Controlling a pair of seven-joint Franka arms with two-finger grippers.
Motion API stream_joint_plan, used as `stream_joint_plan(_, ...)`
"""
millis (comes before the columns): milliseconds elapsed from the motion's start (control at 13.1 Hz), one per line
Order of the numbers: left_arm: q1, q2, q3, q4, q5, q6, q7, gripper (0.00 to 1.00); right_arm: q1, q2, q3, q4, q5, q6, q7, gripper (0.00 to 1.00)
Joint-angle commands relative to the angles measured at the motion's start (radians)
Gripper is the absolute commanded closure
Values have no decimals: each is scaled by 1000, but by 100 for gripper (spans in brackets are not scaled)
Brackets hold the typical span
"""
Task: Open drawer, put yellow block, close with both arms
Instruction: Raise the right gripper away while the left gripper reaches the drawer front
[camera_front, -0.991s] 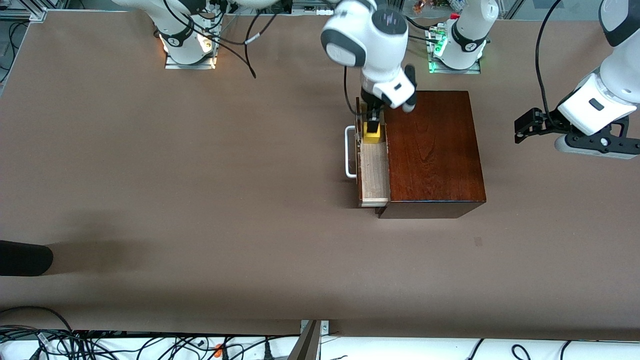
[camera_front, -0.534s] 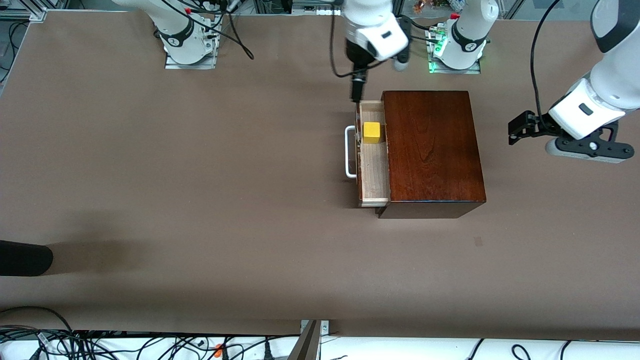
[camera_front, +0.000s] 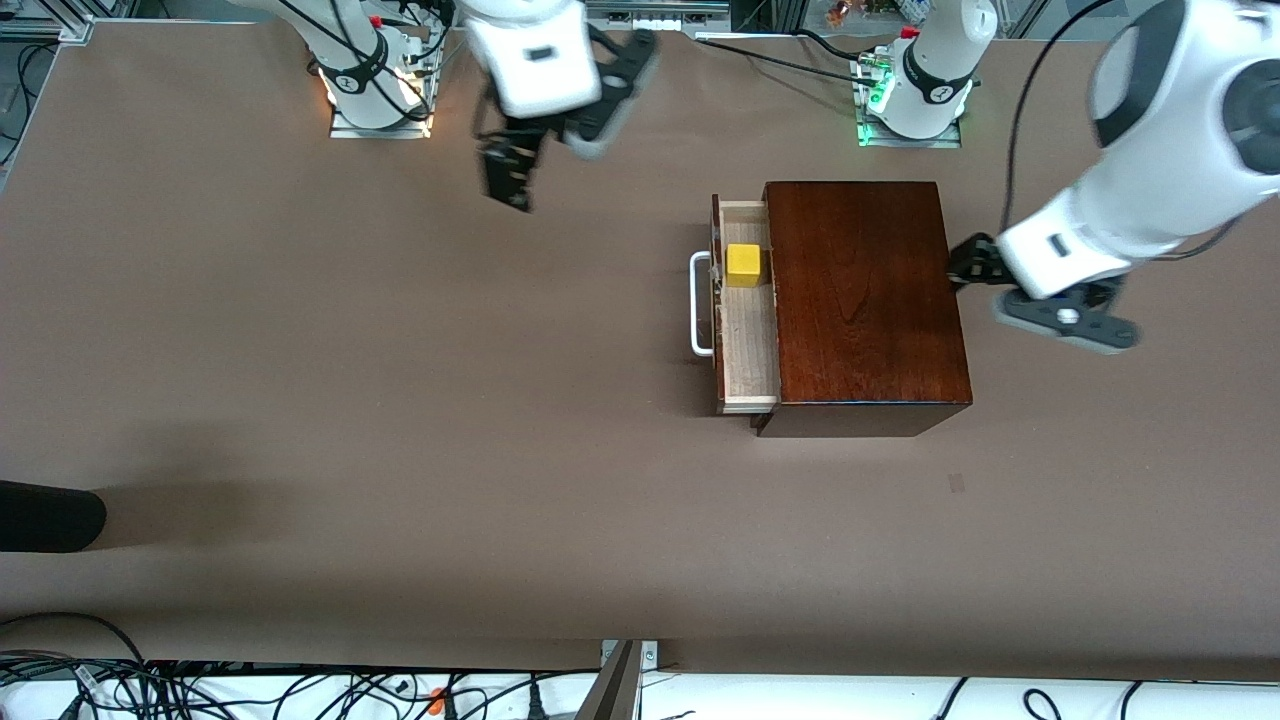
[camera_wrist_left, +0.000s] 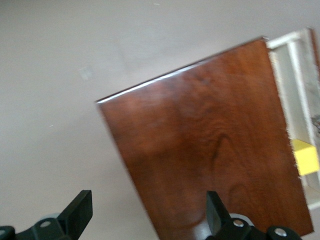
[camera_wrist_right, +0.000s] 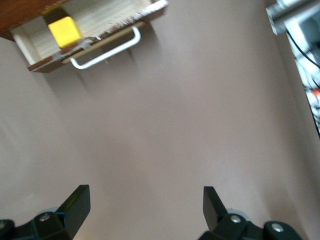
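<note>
Front view: yellow block (camera_front: 743, 265) in open drawer (camera_front: 748, 340), centre frame; right pincer (camera_front: 507, 175) upper left over bench (camera_front: 350, 380), left pincer (camera_front: 968, 262) at box (camera_front: 865, 300) edge.

Wrist views: both pincers spread, empty.

Risk: off-centre push on handle (camera_front: 700, 303) could jam drawer or skid box.

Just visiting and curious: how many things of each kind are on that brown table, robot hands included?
Small bright yellow cube: 1
Reddish-brown wooden box with open pale-wood drawer: 1
Black two-finger grippers, both open: 2 (left gripper, right gripper)
Total: 4
</note>
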Motion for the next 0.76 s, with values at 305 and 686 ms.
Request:
stream_joint_plan(305,-145,166,-138,133,-18,10,154,0,-49,-247,-281,-326,232,62,53,0)
stream_joint_plan(686,-313,228,-138,149,-5,160,318,0,-227,-452,-277,-651,245,155,142,0)
